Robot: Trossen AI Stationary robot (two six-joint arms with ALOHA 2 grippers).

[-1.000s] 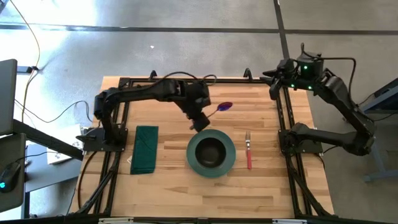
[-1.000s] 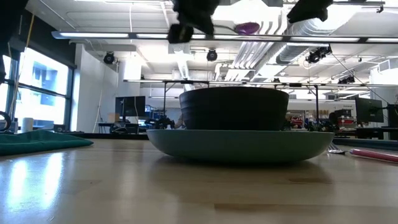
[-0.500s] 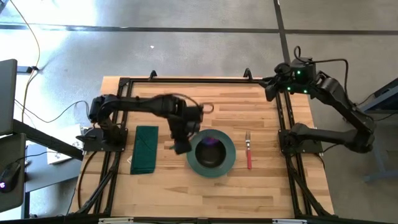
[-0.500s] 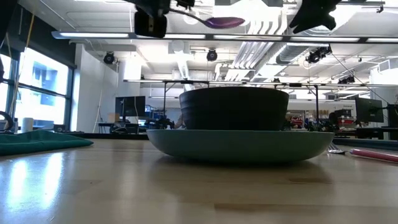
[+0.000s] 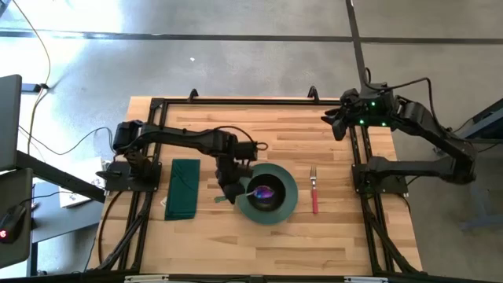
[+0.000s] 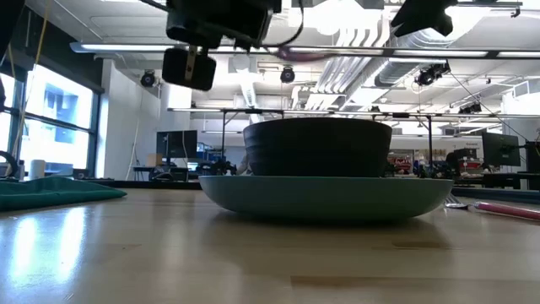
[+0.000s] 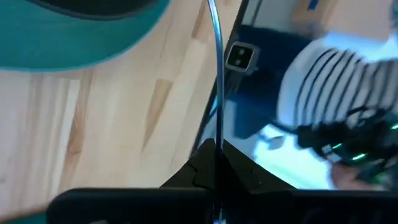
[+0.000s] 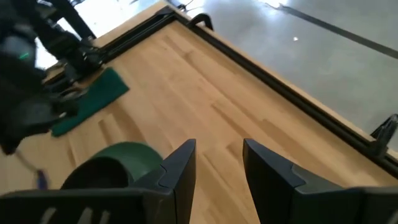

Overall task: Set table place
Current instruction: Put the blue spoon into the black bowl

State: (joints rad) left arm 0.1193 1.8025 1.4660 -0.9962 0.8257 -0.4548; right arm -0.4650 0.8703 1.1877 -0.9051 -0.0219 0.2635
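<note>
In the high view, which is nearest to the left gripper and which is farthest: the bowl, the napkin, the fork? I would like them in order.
From the left gripper:
1. Bowl, just beside it on the plate, toward the table's middle.
2. Napkin, on the opposite side, toward the left arm's base.
3. Fork, beyond the plate, on the right arm's side.

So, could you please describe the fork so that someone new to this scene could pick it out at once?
Start at the wooden table and find the green plate holding a dark bowl near its middle. The fork lies flat just beside the plate, on the right arm's side. Its red handle and silver tines set it apart from the green napkin opposite.
</note>
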